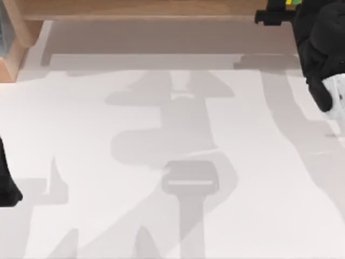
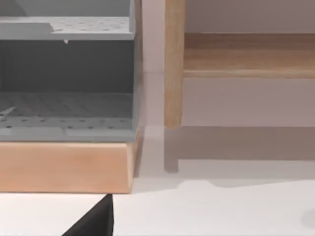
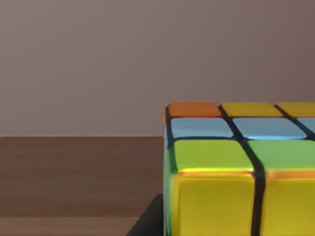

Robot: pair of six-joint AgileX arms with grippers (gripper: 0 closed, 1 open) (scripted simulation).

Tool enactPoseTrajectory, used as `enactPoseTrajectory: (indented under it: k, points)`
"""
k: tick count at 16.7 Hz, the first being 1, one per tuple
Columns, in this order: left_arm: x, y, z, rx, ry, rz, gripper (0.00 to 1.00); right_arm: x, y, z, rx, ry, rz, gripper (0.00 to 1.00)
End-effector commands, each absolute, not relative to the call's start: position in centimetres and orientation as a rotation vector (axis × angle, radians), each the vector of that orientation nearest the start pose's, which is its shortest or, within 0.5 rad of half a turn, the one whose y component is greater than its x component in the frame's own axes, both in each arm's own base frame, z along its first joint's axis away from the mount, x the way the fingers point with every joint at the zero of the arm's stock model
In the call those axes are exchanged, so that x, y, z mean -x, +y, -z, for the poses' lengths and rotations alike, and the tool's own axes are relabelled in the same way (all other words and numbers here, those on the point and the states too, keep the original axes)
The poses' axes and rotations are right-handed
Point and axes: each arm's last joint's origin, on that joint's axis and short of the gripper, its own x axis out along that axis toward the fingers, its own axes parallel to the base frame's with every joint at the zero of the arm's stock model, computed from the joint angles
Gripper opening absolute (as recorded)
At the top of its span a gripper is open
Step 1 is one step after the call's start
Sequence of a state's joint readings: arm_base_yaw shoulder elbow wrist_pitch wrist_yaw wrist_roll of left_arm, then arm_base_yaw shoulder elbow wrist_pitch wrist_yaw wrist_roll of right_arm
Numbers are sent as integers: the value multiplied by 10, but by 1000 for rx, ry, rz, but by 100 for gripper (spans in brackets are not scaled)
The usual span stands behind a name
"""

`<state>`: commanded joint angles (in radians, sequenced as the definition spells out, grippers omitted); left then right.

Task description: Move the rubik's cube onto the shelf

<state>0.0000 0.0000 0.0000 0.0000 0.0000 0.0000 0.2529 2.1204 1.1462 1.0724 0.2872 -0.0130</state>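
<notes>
White table (image 1: 161, 162), shelf (image 1: 135, 8) edge-cropped, rubik's cube (image 3: 236, 172) half cut off

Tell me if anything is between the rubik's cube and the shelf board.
Nothing visible. In the right wrist view the rubik's cube sits just above the shelf, whose brown board is bare beside it. From above, the right gripper is over that board.

The long tan wooden shelf (image 1: 135, 8) runs along the far edge of the white bench (image 1: 161, 189). At the shelf's right end, the right arm's pincer (image 1: 280, 13) reaches over the board, with the small multicoloured rubik's cube (image 3: 236, 167) there above the boards. Left of the shelf's upright stands a grey perforated rack (image 2: 66, 78) on a wooden base. The left arm (image 1: 6, 183) sits at the bench's left edge, well apart from the shelf.
</notes>
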Motion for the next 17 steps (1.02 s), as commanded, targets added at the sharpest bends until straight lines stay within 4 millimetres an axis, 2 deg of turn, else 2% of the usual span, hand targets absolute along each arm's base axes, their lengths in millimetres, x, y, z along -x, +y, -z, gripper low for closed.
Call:
enactPoseTrajectory:
  k: [5, 9, 17]
  points:
    - [-106, -1, -160, 0, 0, 0, 100, -459, 105, -168, 0, -100, 11, 0]
    - [-106, -1, -160, 0, 0, 0, 100, -460, 105, -168, 0, -100, 11, 0]
    - [-106, -1, -160, 0, 0, 0, 100, -460, 105, -168, 0, -100, 11, 60]
